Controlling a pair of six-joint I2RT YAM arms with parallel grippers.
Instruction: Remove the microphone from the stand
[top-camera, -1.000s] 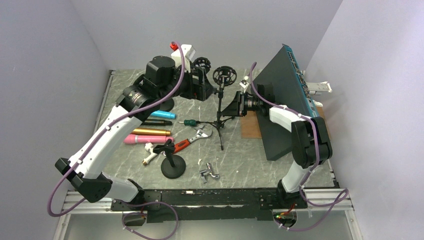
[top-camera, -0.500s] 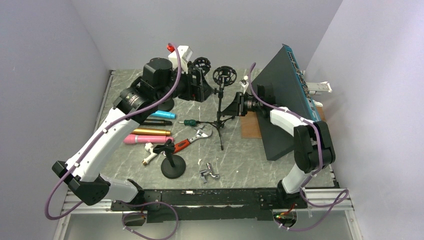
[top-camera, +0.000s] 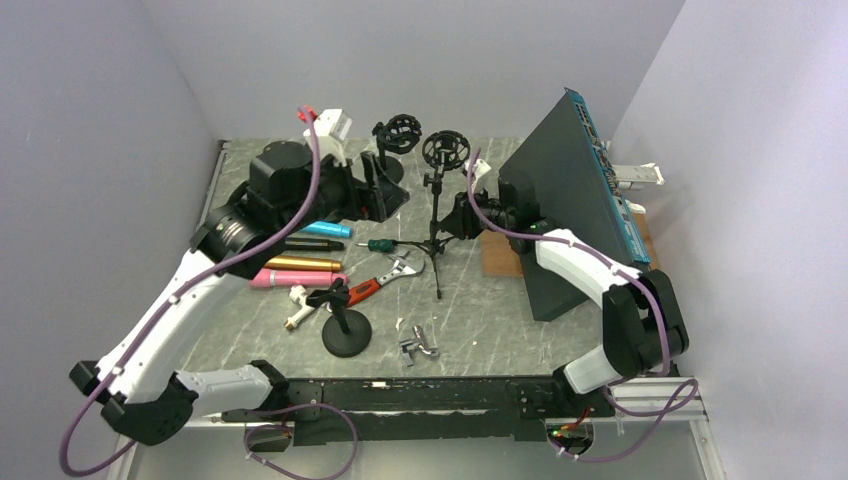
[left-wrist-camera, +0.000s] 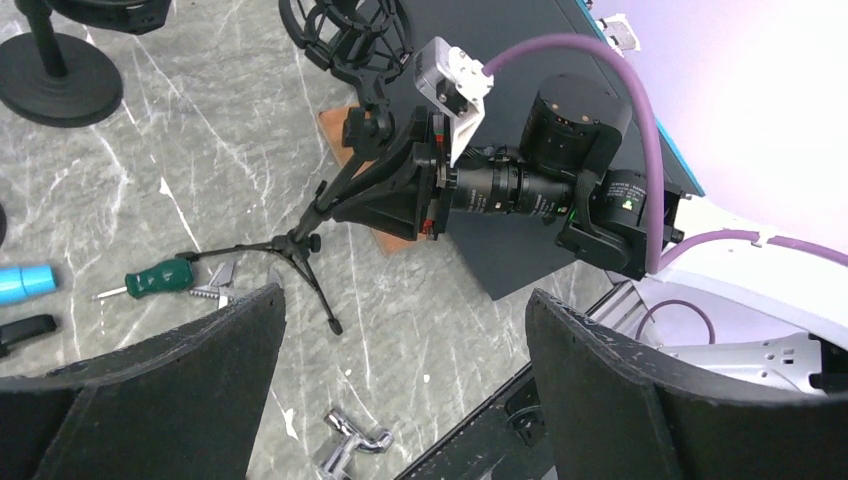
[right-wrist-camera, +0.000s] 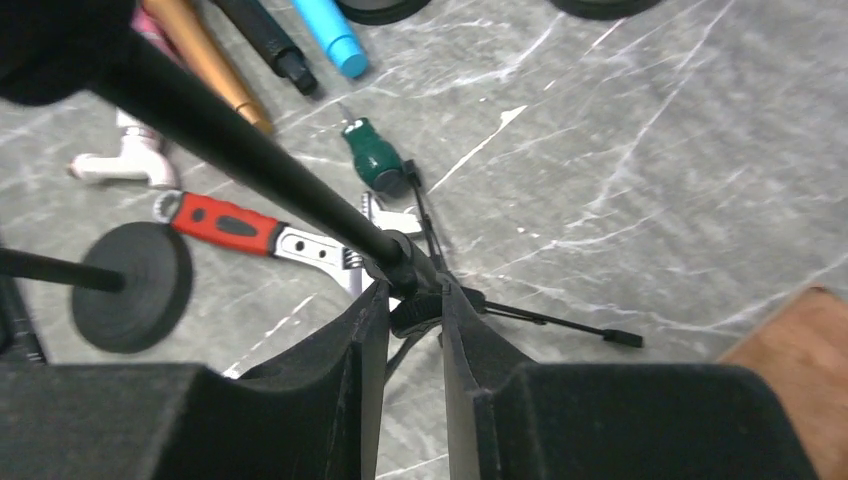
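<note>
Marble table (top-camera: 500, 320), crowded. Left of centre lie a blue microphone (top-camera: 326, 229), a gold microphone (top-camera: 300, 263) and a pink microphone (top-camera: 283, 279), side by side. Just right of them are a green-handled screwdriver (top-camera: 380, 244) and a red-handled wrench (top-camera: 383, 282) — both close by the near legs of the tripod stand (top-camera: 438, 225). A round-base stand (top-camera: 346, 338) sits nearer the arms, with a chrome fitting (top-camera: 418, 346) beside it. A dark slanted panel (top-camera: 565, 190) walls off the right side. A second shock-mount stand (top-camera: 398, 135) is at the back, just left of the tripod stand. The tripod stand is upright mid-table, shock mount (top-camera: 446, 150) at its top; no microphone sits inside it. Right gripper (right-wrist-camera: 405, 305) is clenched on the tripod stand low down, at the hub where legs meet pole. Left gripper (left-wrist-camera: 400, 310) hangs to the stand's left, apart from it — fingers spread wide, released.
</note>
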